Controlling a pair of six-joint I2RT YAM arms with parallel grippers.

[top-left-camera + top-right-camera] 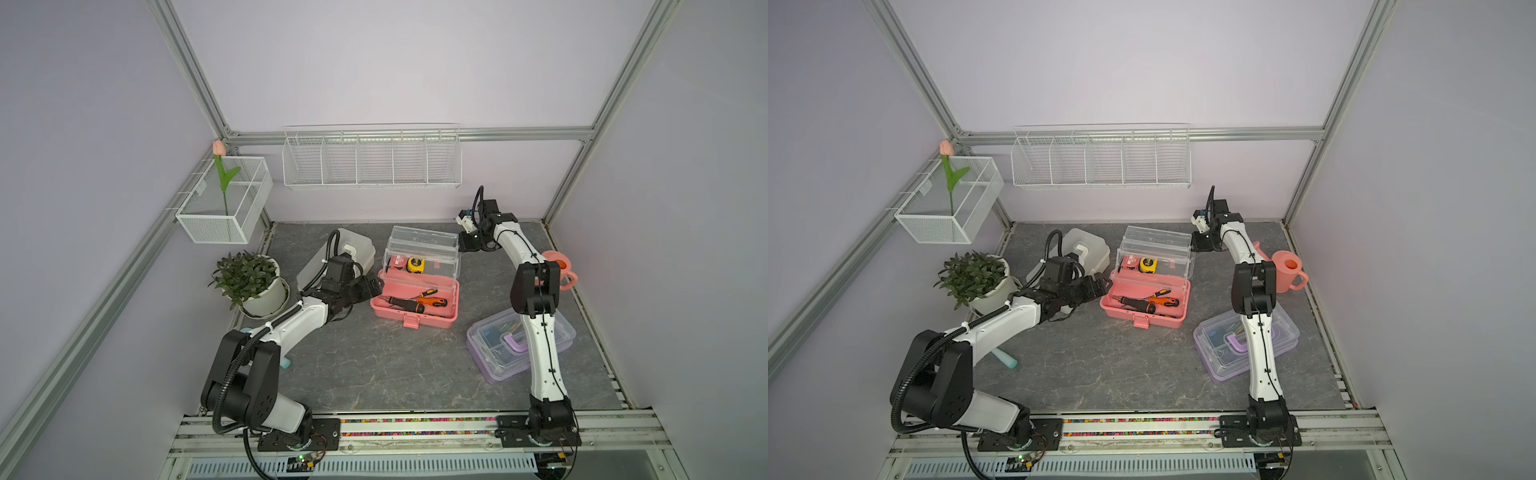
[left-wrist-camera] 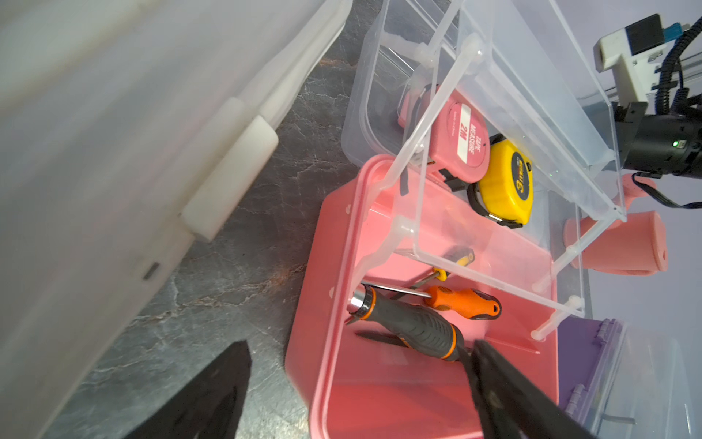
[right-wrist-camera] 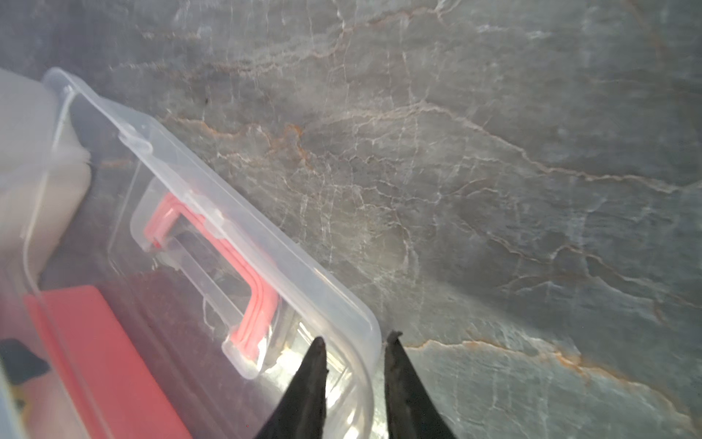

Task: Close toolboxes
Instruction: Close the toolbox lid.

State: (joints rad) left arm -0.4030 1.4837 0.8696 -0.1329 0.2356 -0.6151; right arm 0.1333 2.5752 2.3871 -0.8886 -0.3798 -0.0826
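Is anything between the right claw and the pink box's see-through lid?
No, nothing visible is. The right gripper straddles the rim of the clear lid at one corner, with one side over the lid and the other over the bare table.

The desk (image 1: 374, 374) looks like matt grey stone with pale and rusty veins. The pink box (image 1: 390, 314) at its centre has a smooth, glossy plastic base. Its lid (image 1: 424, 243) is clear, shiny plastic. The white box (image 1: 357, 249) at 10 o'clock is frosted, cloudy plastic. The purple box (image 1: 494, 365) at 4 o'clock is translucent. The driver (image 2: 414, 330) has a matt, rubbery black grip, and the yellow tape (image 2: 505, 182) is glossy. The basket (image 1: 372, 166) at 12 o'clock is white-coated wire, and the rail (image 1: 519, 134) is brushed metal.
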